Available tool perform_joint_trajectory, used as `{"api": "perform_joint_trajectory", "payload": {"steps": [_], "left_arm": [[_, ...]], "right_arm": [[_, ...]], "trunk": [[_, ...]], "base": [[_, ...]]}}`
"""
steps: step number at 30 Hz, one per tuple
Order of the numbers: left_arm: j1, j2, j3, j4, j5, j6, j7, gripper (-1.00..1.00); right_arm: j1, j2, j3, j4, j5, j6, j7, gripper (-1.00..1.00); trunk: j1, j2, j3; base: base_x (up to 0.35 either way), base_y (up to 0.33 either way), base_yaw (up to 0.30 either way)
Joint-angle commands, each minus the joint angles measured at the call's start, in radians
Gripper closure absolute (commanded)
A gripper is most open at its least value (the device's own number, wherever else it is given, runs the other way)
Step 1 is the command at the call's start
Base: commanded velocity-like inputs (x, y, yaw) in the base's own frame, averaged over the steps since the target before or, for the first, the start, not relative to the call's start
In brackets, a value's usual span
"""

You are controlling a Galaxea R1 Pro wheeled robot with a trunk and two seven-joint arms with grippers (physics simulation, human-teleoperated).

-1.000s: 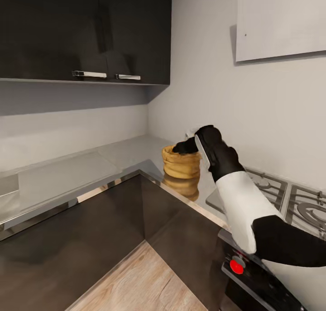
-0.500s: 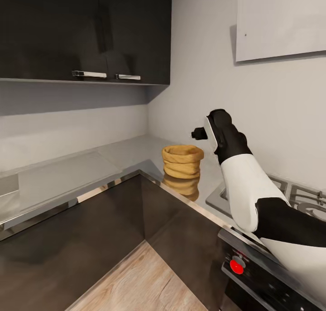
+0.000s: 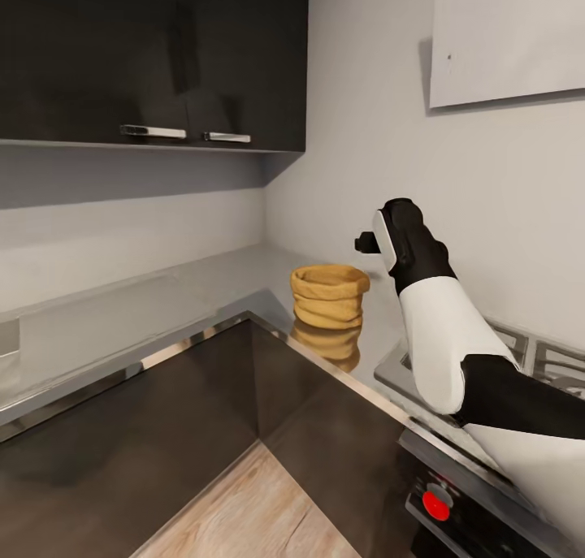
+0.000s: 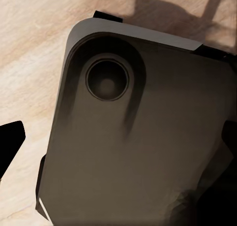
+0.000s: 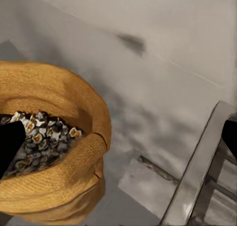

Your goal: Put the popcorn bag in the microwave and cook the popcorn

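The tan-yellow popcorn bag (image 3: 329,296) stands upright on the grey countertop (image 3: 122,318) near the corner, close to the front edge. In the right wrist view the popcorn bag (image 5: 59,112) is open at the top, with dark and pale kernels (image 5: 42,142) inside. My right gripper (image 3: 363,243) hovers just above and to the right of the bag's rim. It is open, its dark fingertips (image 5: 10,147) spread wide with nothing between them. My left gripper (image 4: 118,152) is open too, hanging over my dark base above the wooden floor. The microwave is out of view.
A gas stove (image 3: 528,355) sits right of the bag, its steel edge (image 5: 197,176) close by, with a red knob (image 3: 436,505) on the oven front below. Dark wall cabinets (image 3: 154,54) hang over the countertop. A white panel (image 3: 508,38) is on the right wall.
My right gripper has lifted off the bag's rim, up and to the right, leaving the bag standing. The head view has shifted slightly.
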Motion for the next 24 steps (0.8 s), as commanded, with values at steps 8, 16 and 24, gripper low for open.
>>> {"api": "perform_joint_trajectory", "payload": {"steps": [8,16,24], "left_arm": [[0.000,0.000,0.000,0.000,0.006,-0.001,-0.004,-1.00],[0.000,0.000,0.000,-0.001,0.006,-0.002,-0.004,-1.00],[0.000,0.001,0.001,-0.002,0.006,-0.002,-0.004,-1.00]], "right_arm": [[0.001,0.001,-0.004,0.005,0.009,0.004,-0.011,-1.00],[0.005,0.001,-0.005,0.156,0.010,0.004,-0.014,-1.00],[0.005,0.001,-0.005,0.198,0.016,0.004,-0.009,-1.00]], "trunk": [[0.001,0.000,-0.001],[0.001,0.000,-0.001],[0.001,0.000,-0.001]], "base": [[0.321,0.000,0.000],[0.196,0.000,0.000],[0.007,0.000,0.000]]}}
